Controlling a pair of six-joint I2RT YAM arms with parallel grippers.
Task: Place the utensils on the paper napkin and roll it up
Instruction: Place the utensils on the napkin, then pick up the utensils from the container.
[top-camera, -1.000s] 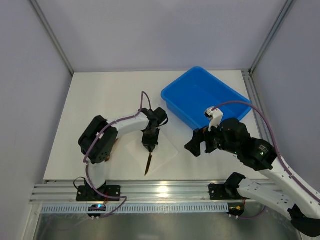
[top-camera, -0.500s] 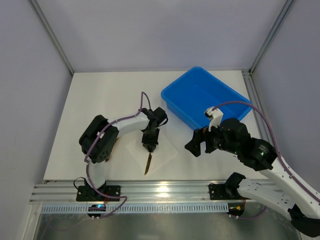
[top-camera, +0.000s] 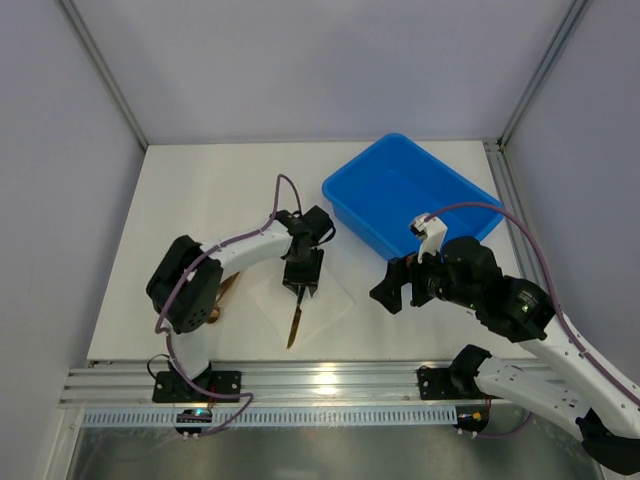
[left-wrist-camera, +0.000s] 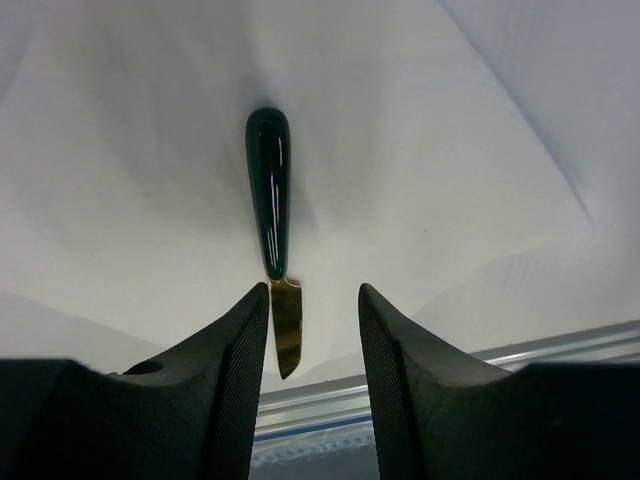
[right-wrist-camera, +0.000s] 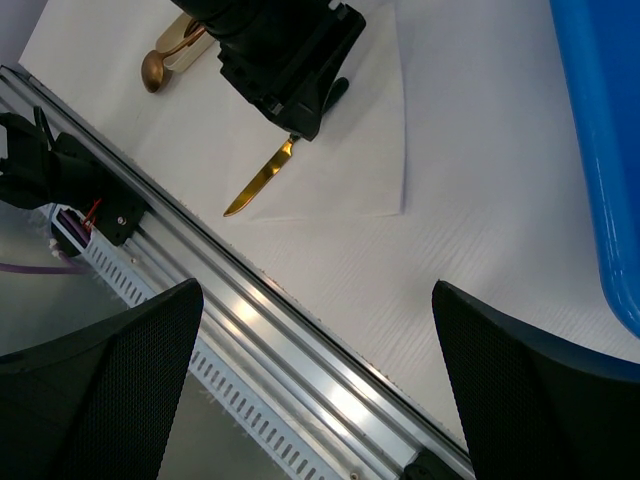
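One utensil, a knife (left-wrist-camera: 270, 200) with a dark green handle and a gold blade, lies flat on the white paper napkin (left-wrist-camera: 430, 170). My left gripper (left-wrist-camera: 314, 300) hovers just over its handle, open, the fingers either side without touching it. From above, the knife (top-camera: 296, 322) points toward the front rail, across the napkin (top-camera: 325, 298), under the left gripper (top-camera: 301, 287). A gold-bronze spoon (right-wrist-camera: 153, 70) lies off the napkin to its left. My right gripper (right-wrist-camera: 315, 300) is wide open and empty, held above the table right of the napkin (right-wrist-camera: 370, 150).
A blue bin (top-camera: 345, 205) stands at the back right of the table. A beige piece (right-wrist-camera: 185, 50) lies beside the spoon. An aluminium rail (right-wrist-camera: 300, 340) runs along the front edge.
The left gripper's jaws have parted and let go of the knife, which now lies on the napkin. The left arm's elbow has shifted left. The right arm has not moved.
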